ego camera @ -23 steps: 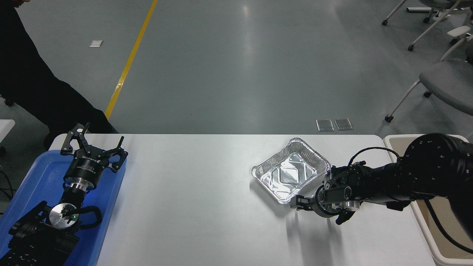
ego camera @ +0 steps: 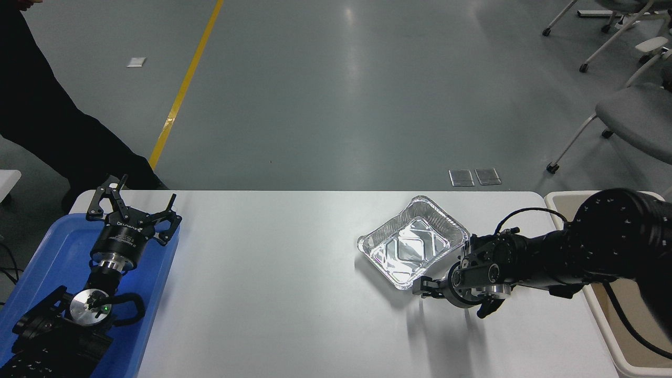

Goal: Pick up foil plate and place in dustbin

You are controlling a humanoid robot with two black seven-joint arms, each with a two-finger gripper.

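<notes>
Silver foil, one plate (ego camera: 412, 248): rectangular, rounded corners, ribbed walls, empty. It sits flat on the white table (ego camera: 273, 294), right of centre, long axis running diagonally from near-left to far-right.

Right gripper (ego camera: 455, 281): black, low over the table at the plate's near-right corner. One finger (ego camera: 426, 287) lies at the rim's near edge, seemingly touching; other fingers splay toward the plate's right side and back toward the near edge of the table. Reads as spread, not yet clamped on the rim. The plate lies just left of and beyond this tool, so the closing move would likely bite the near-right rim.

Left gripper (ego camera: 134, 212): black, fingers spread, parked over the tray at lower left, well apart from the plate. The right arm is far nearer.

Blue tray (ego camera: 50, 252): plastic, at the table's left end; holds nothing visible beyond the parked arm above it.

Bin (ego camera: 619, 353): cream-beige, off the table's right end, largely hidden by the right arm; contents cannot be told. It lies right of the plate, behind the working arm.

Person (ego camera: 42, 115): dark clothing, standing at the far left.
</notes>
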